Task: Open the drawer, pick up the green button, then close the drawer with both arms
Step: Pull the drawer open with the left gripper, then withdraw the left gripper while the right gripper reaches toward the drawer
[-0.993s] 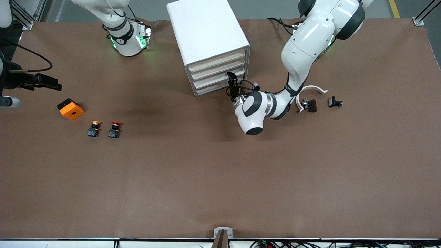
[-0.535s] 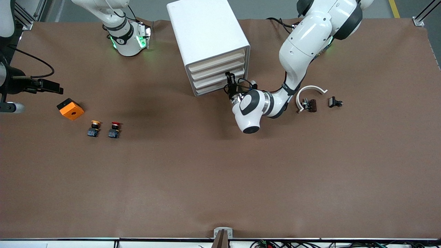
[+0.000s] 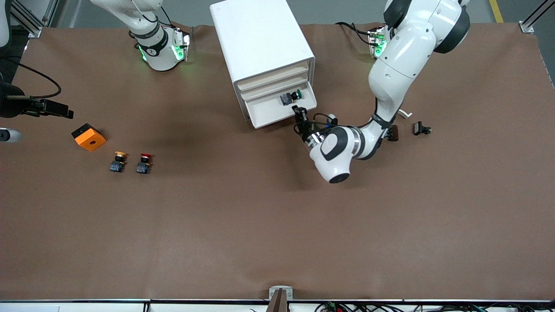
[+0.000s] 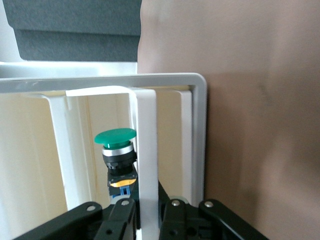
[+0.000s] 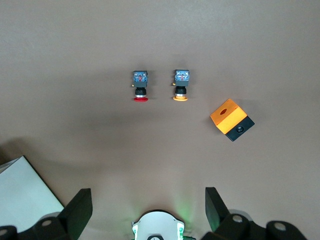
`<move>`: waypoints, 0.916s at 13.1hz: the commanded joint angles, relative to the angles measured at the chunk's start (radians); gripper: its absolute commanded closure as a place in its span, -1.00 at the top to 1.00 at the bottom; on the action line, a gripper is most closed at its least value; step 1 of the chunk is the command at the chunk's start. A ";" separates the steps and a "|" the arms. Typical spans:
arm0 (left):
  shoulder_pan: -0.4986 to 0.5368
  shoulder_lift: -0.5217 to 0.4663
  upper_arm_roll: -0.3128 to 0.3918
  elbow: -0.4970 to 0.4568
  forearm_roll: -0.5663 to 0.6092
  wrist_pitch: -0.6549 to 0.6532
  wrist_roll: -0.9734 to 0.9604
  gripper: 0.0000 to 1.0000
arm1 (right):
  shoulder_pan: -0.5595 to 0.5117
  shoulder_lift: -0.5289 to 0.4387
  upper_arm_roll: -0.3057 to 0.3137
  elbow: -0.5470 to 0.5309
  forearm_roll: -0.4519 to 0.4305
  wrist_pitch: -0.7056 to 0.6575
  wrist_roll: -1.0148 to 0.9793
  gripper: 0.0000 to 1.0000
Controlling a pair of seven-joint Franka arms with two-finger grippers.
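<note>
The cabinet [image 3: 264,52] is standing at the middle of the table's robot end, and everything here is placed from it. Its lowest drawer [image 3: 277,110] is sticking out of the cabinet front, and the green button [image 3: 289,97] is lying inside it on its side, near the corner toward the left arm's end. The left gripper [image 3: 299,113] is pinching the drawer's front edge [image 4: 146,165], fingers clenched on that thin lip. The right gripper [image 5: 148,209] is hanging well away from the cabinet toward the right arm's end, fingers spread and holding nothing, over bare table near an orange box [image 3: 88,137], a red-capped button [image 3: 144,163] and an orange-capped button [image 3: 118,161]. Small markings on the button bodies may be labels; they are too tiny to read.
</note>
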 commanded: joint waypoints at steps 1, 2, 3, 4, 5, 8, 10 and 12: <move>0.006 0.032 -0.001 0.061 -0.013 0.039 0.009 -1.00 | -0.016 0.013 0.013 0.017 -0.014 -0.003 0.013 1.00; 0.006 0.032 -0.001 0.067 -0.012 0.057 0.012 -1.00 | -0.017 0.013 0.013 0.016 -0.011 -0.003 0.014 1.00; 0.007 0.032 0.001 0.070 -0.010 0.073 0.012 -1.00 | -0.017 0.014 0.013 0.016 -0.011 -0.002 0.014 1.00; 0.015 0.032 0.007 0.075 -0.009 0.084 0.012 -1.00 | -0.017 0.016 0.013 0.017 -0.005 -0.003 0.014 1.00; 0.019 0.032 0.028 0.075 -0.010 0.085 0.012 -1.00 | -0.019 0.017 0.013 0.016 0.005 -0.002 0.016 1.00; 0.033 0.026 0.039 0.083 -0.004 0.082 0.047 0.45 | -0.033 0.024 0.013 0.014 0.009 -0.005 0.020 1.00; 0.035 0.007 0.039 0.087 -0.002 0.073 0.060 1.00 | -0.023 0.024 0.016 0.016 0.008 -0.008 0.086 1.00; 0.042 -0.002 0.039 0.124 0.001 0.029 0.060 1.00 | 0.004 0.020 0.020 0.017 0.006 -0.014 0.196 1.00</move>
